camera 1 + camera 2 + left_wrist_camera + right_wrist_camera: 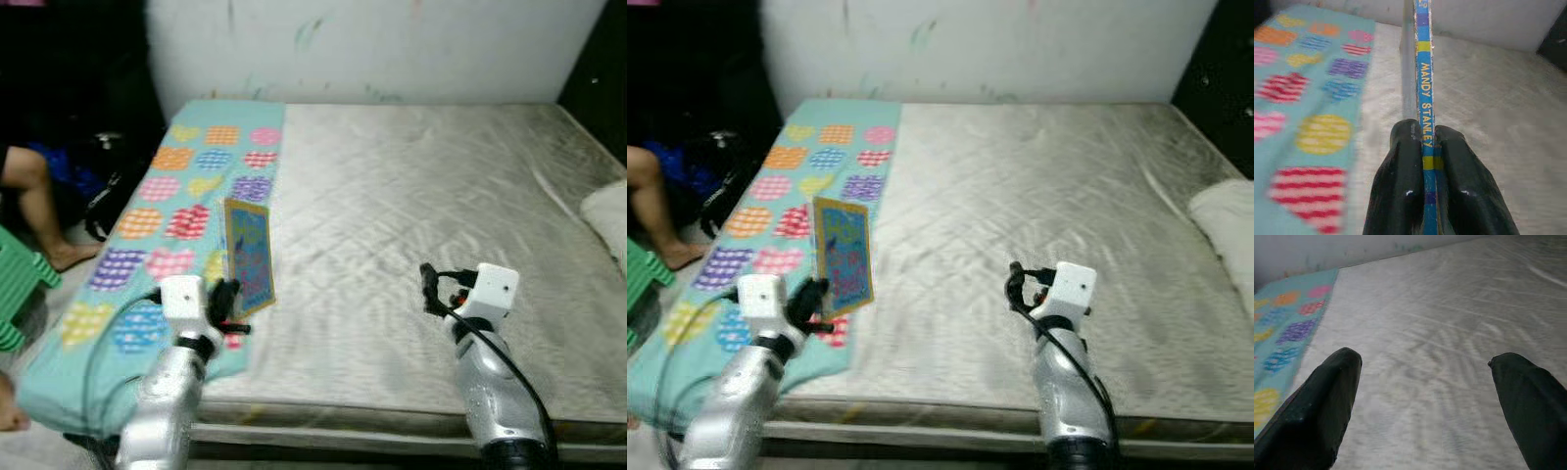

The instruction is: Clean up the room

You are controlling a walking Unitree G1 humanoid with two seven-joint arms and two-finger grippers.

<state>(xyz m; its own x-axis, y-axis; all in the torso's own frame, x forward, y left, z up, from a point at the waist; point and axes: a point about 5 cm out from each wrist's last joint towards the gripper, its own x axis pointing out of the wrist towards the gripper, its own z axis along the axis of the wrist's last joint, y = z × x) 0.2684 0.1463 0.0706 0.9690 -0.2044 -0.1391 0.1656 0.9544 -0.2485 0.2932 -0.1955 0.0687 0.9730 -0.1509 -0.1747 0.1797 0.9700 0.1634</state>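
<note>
A wide bed (411,225) with a bare grey mattress sits against a pale wall. A turquoise blanket (186,211) printed with coloured hearts covers the bed's left strip.

The left gripper (227,302) pinches a thin children's book (248,257) by its lower edge, holding it upright over the near part of the blanket, just by where blanket meets mattress. In the left wrist view the two black fingers (1398,181) press on either side of the book's blue and yellow spine, which reads "MANDY STANLEY".

The right gripper (431,284) hovers over the bare mattress near the front edge, well apart from the book, its fingers (1317,406) spread wide and holding nothing.

A white pillow (609,220) lies at the bed's right edge. A person's bare leg (39,211) and a green stool (18,284) are on the floor to the left.
</note>
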